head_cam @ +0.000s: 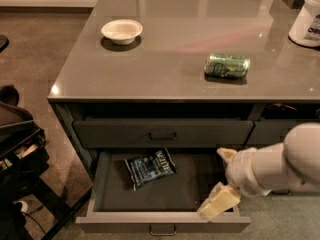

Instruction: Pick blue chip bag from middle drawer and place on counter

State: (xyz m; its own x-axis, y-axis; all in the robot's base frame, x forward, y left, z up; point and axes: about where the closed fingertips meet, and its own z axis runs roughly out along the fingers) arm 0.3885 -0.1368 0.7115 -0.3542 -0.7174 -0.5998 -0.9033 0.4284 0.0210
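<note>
The blue chip bag [150, 167] lies flat inside the middle drawer [162, 223], a bit left of the middle. The drawer is pulled out. The gripper [223, 180] is at the right end of the drawer, apart from the bag. Its two pale fingers are spread wide and hold nothing. Above, the top drawer [162, 133] is closed. On the counter [165, 79] a green can [227, 65] lies on its side, with a white bowl [121, 31] far to its left.
</note>
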